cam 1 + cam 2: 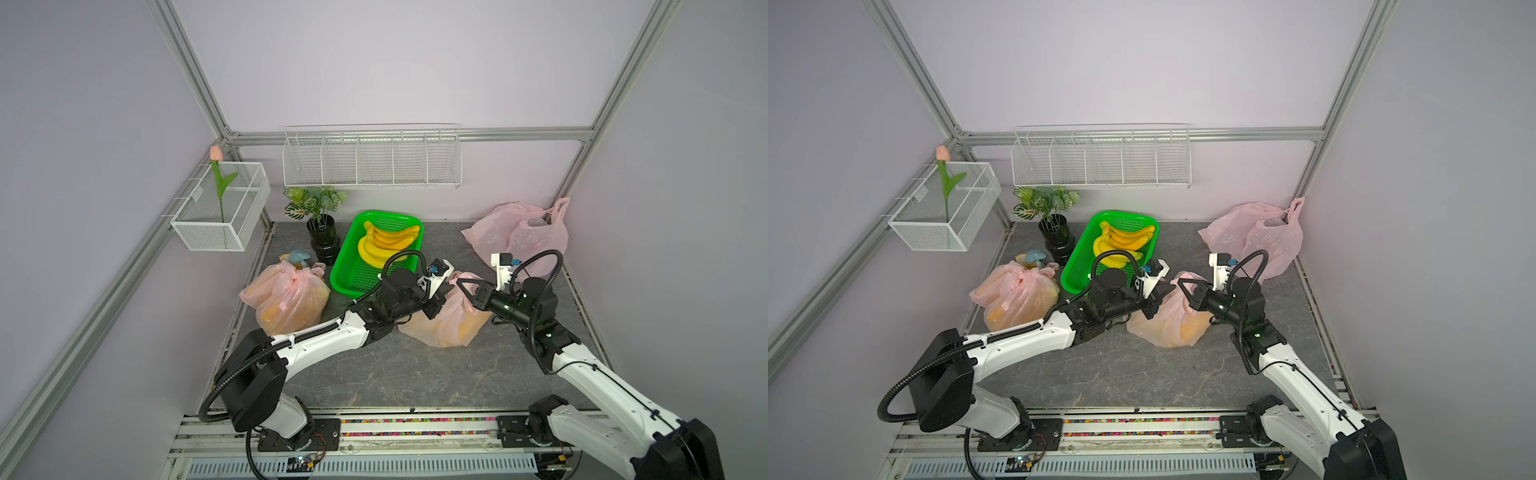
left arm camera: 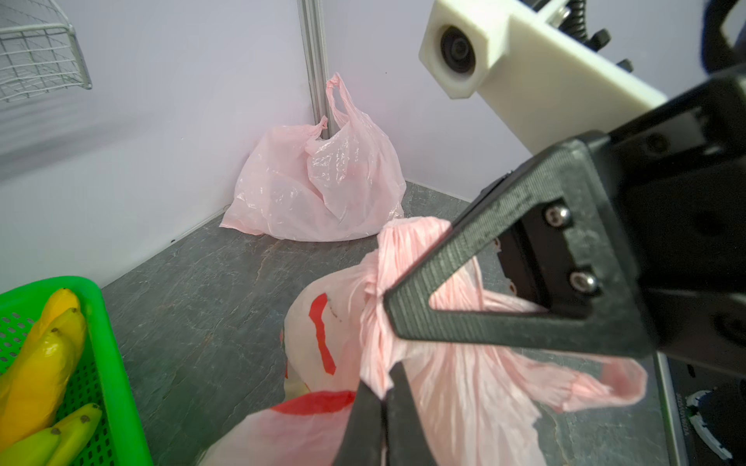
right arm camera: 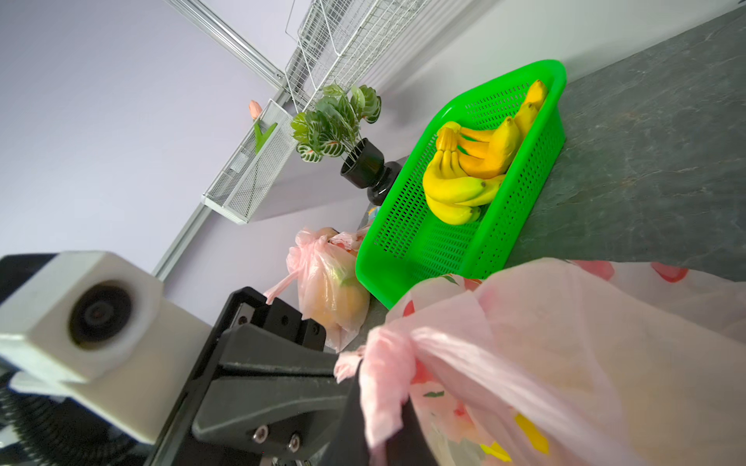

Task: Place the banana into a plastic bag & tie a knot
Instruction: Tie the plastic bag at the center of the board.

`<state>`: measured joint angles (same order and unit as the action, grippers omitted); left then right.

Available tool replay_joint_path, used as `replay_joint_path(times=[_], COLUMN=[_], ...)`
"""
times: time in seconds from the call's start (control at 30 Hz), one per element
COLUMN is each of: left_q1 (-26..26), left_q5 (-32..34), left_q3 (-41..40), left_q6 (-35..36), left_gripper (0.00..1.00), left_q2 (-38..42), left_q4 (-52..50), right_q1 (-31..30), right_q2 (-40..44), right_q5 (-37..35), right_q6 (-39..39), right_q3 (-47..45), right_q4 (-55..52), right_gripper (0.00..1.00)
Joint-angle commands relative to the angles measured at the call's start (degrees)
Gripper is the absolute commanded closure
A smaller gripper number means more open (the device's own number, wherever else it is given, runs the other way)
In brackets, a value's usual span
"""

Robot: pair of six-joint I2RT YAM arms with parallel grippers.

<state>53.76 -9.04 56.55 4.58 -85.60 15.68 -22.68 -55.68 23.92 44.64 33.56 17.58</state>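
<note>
Now left gripper [image 2: 383, 403] pinched shut on twisted neck of pink bag [image 1: 451, 334]; right gripper [image 3: 379, 415] likewise, tips opposed, almost touching. Banana [image 1: 469, 328] inside bag, below both, between arms; neither nearer.

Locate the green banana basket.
In both top views the green basket sits toward the back of the table, just right of the black plant pot, back-left of the middle pink bag.

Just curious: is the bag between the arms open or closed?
Closed: the bag is bunched tight on top, pinched by left fingers and right fingers. Knot finished? Cannot tell.
</note>
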Motion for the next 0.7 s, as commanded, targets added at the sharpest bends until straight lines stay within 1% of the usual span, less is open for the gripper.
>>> replay_joint_path(times=[0.0,0.1,0.17,0.23,0.33,0.4,0.5,0.57,0.67], left_q1=[-0.61,-1.39,-1.94,-3.06,-4.86,-4.89,-4.89,-4.89,-4.89], left_q5=[3.41,2.44,1.19,-0.92,-6.52,-10.67,-15.94,-16.92,-17.63], left_q3=[-1.09,-0.94,-0.70,-0.42,0.84,2.18,3.87,4.71,6.30], left_q6=[-0.51,0.59,1.44,1.86,3.03,5.86,8.22,7.82,7.03], left_gripper=[0.81,0.63,0.58,0.55,0.54,0.53,0.53,0.53,0.59], left_q2=[3.55,4.96,5.53,6.27,6.78,6.56,5.90,5.23,4.26], left_q4=[-2.80,-4.74,-6.08,-7.34,-10.15,-12.85,-15.49,-15.84,-16.89], right_q1=[0.26,0.35,0.42,0.36,0.35,0.35,0.33,0.16,-0.12], right_q2=[1.86,2.37,2.58,2.98,3.47,3.56,2.92,2.65,2.48], right_q5=[0.09,1.87,3.46,4.43,5.97,6.27,7.12,7.74,7.71], right_q6=[-4.16,-6.01,-7.11,-8.52,-10.38,-11.13,-11.80,-12.20,-12.91], right_q3=[1.20,0.98,0.98,0.99,1.34,1.59,1.94,2.23,1.99], right_q4=[-1.27,-1.27,-0.77,-0.86,-1.35,-1.73,-1.97,-1.80,-1.83], right_gripper=[0.93,0.93,0.93,0.93,0.93,0.93,0.93,0.93,0.93])
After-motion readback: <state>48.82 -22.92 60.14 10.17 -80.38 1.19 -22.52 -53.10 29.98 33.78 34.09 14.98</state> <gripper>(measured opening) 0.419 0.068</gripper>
